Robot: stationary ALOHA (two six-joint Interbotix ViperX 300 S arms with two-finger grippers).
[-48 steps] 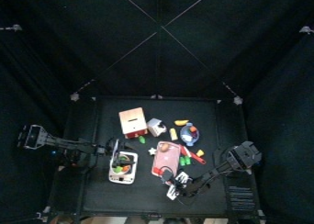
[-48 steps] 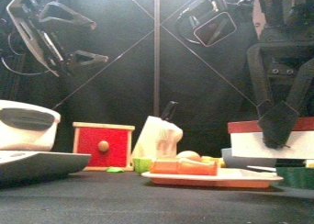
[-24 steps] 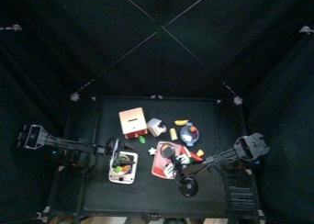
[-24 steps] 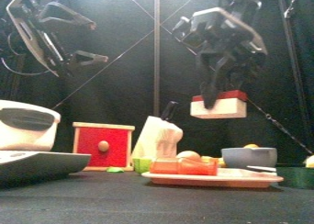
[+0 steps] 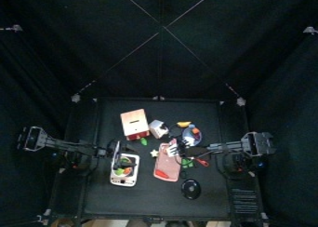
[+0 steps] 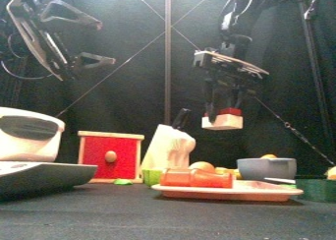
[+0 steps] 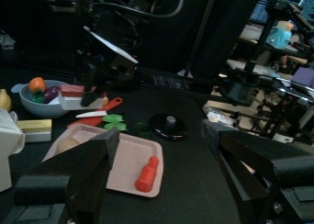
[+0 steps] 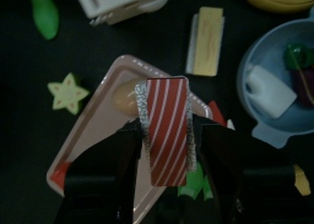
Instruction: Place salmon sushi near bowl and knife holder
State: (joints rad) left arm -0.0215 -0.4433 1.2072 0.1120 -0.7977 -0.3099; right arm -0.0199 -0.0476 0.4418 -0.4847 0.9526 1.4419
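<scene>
My right gripper (image 6: 226, 104) is shut on the salmon sushi (image 6: 226, 119), a white rice block with an orange-striped top, and holds it in the air. In the right wrist view the sushi (image 8: 166, 127) hangs over the flat pink board (image 8: 101, 127), beside the blue bowl (image 8: 285, 81). The knife holder (image 5: 133, 124), a white block, stands by the red-faced box at the table's back left and also shows in the front view (image 6: 110, 155). The bowl (image 5: 191, 135) lies to its right. My left gripper (image 7: 166, 186) is open and empty at the table's left.
The pink board (image 5: 170, 162) carries food pieces, and a red knife (image 7: 147, 173) lies beside it. A white tray (image 5: 123, 166) sits at the left. A black round thing (image 5: 191, 188) lies near the front. A yellow star (image 8: 68, 93) and a tan block (image 8: 208, 39) lie on the table.
My right gripper has carried the sushi from the table's front edge back toward the middle, and it now hangs over the pink board. The left arm has not moved.
</scene>
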